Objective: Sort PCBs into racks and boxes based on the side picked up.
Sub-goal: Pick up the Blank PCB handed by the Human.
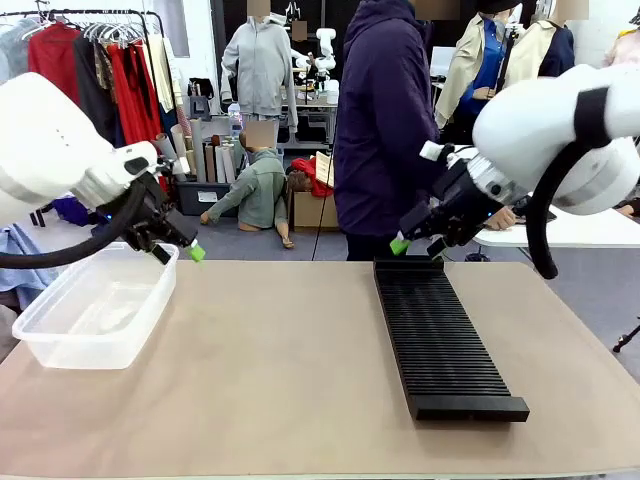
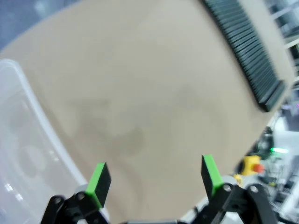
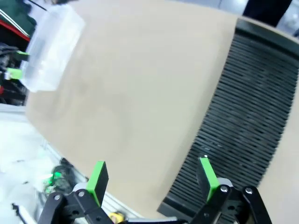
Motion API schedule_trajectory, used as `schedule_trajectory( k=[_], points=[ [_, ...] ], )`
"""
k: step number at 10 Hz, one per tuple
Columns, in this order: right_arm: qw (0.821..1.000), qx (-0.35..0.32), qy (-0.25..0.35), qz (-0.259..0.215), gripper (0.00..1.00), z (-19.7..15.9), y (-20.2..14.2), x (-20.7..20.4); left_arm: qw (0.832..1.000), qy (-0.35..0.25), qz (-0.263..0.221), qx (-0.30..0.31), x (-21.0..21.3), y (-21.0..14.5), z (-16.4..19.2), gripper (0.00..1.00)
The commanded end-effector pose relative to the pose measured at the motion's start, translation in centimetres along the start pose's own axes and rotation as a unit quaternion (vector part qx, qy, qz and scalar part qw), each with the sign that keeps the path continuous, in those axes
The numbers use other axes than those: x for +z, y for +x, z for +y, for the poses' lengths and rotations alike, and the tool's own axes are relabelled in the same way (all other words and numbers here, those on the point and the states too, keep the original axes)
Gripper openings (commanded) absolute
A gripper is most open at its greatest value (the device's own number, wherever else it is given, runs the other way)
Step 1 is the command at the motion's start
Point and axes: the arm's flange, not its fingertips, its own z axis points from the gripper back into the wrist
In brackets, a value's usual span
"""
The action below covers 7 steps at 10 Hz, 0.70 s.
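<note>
The PCBs are out of view. The long black ribbed rack (image 1: 445,335) lies right of the table's middle, running away from me; it is also in the left wrist view (image 2: 247,51) and the right wrist view (image 3: 252,116). The clear plastic box (image 1: 95,305) stands at the table's left, with nothing visible inside (image 2: 18,154) (image 3: 51,51). My left gripper (image 1: 180,252) (image 2: 155,179) hangs open above the table by the box's right side, holding nothing. My right gripper (image 1: 418,246) (image 3: 153,179) hovers open by the rack's near end, also holding nothing.
A person in a dark jacket (image 1: 385,120) stands at the far side of the table, just behind the rack's far end. The tan tabletop (image 1: 280,360) stretches bare between box and rack. A clothes rail and other tables stand farther back.
</note>
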Motion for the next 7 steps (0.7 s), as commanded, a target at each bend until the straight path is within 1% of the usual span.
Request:
schedule_trajectory(
  k=[1, 2, 3, 4, 5, 7],
  points=[
    [0.998, -0.018, 0.059, -0.031, 1.0, -2.0, -0.3, 1.8, 0.993, -0.099, -0.039, 0.051, 1.3, 0.2, 3.2, 1.0],
    [0.994, -0.033, 0.096, -0.046, 1.0, -2.9, -0.6, 3.0, 0.988, -0.12, -0.064, 0.065, 2.3, -0.1, 4.6, 1.0],
    [0.987, -0.043, 0.148, -0.048, 1.0, -4.2, -0.9, 4.3, 0.981, -0.151, -0.088, 0.084, 3.2, -0.7, 6.0, 1.0],
    [0.983, -0.049, 0.167, -0.054, 1.0, -5.4, -1.4, 5.3, 0.973, -0.18, -0.107, 0.094, 4.1, -1.1, 6.7, 1.0],
    [0.979, -0.053, 0.182, -0.073, 1.0, -6.7, -2.0, 6.4, 0.964, -0.206, -0.134, 0.102, 5.3, -1.8, 7.3, 1.0],
    [0.965, -0.073, 0.218, -0.127, 1.0, -9.3, -4.1, 9.0, 0.951, -0.234, -0.167, 0.116, 7.3, -3.6, 8.3, 1.0]
  ],
)
